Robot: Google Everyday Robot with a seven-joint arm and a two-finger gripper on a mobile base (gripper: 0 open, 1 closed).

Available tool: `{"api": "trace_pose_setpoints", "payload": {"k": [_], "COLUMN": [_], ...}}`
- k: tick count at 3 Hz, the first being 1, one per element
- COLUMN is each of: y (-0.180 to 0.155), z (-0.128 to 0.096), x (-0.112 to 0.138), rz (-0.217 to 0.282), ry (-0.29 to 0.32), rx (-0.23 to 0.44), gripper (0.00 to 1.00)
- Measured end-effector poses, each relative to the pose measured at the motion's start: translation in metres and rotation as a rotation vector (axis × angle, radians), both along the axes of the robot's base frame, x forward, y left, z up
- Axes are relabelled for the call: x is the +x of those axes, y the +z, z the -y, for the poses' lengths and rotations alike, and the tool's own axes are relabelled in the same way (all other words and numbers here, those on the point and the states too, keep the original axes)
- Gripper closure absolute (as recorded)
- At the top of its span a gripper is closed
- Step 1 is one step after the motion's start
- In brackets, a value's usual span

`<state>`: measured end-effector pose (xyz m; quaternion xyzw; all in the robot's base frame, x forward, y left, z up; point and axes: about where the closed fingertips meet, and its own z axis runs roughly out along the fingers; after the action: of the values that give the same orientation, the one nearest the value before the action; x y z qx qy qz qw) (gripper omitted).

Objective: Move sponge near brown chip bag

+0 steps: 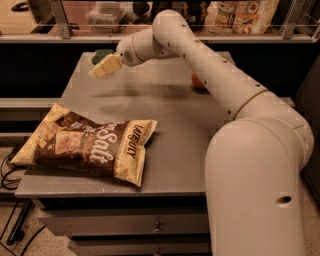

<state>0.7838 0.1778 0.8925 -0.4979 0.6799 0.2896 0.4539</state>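
The sponge [100, 53], dark green on top, lies at the far left of the grey table [170, 130]; only part of it shows behind my gripper. My gripper [104, 67] hangs just in front of and slightly above the sponge, pointing down to the left. The brown chip bag [85, 145], with white "Salt" lettering, lies flat at the near left of the table, well apart from the sponge.
A red apple [196, 83] sits at the far right of the table, mostly hidden behind my arm [210, 65]. A shelf with packaged goods [240, 15] runs behind the table. Drawers [125, 225] sit below the table's front edge.
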Motion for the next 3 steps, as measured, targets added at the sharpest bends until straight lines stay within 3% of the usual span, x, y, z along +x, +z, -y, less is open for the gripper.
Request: {"api": "trace_pose_setpoints", "payload": {"k": [1,3], "y": [-0.009,-0.028], "z": [-0.015,-0.031], "x": [0.022,0.056], "rz": [0.016,0.004], "ry": [-0.034,-0.133], "rx": [0.024,0.061], "gripper": [0.0,0.0]}}
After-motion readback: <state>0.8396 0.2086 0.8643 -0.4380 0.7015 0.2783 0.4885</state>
